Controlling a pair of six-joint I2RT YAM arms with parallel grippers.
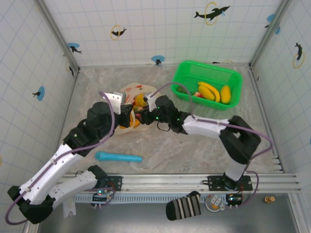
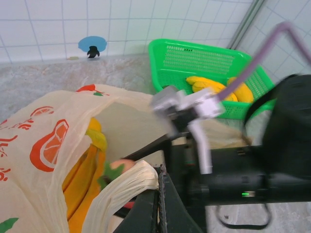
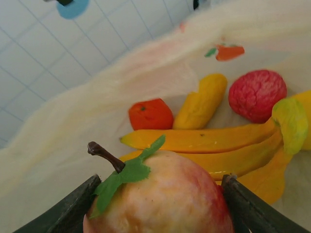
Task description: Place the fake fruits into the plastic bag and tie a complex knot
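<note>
The cream plastic bag [image 1: 130, 93] lies open at mid-table with orange fruit prints [image 2: 48, 145]. My left gripper [image 2: 162, 171] is shut on a bunched strip of the bag's rim [image 2: 127, 183], holding the mouth up. My right gripper [image 3: 158, 196] reaches into that mouth, its two fingers [image 3: 73, 209] shut on a red-yellow apple [image 3: 170, 199] with a green leaf. Beyond the apple, inside the bag, lie yellow bananas [image 3: 209, 141], an orange round [image 3: 150, 114], a yellow piece [image 3: 201, 102] and a red bumpy fruit [image 3: 257, 94]. From above, both grippers [image 1: 127, 116] [image 1: 146, 114] meet at the bag.
A green basket [image 1: 187, 70] at the back right holds more bananas [image 1: 210, 91] and a yellow fruit [image 1: 226, 94]. A blue tube [image 1: 118, 157] lies near the front left. A striped cloth [image 1: 184, 206] sits below the rail. Tiled walls enclose the table.
</note>
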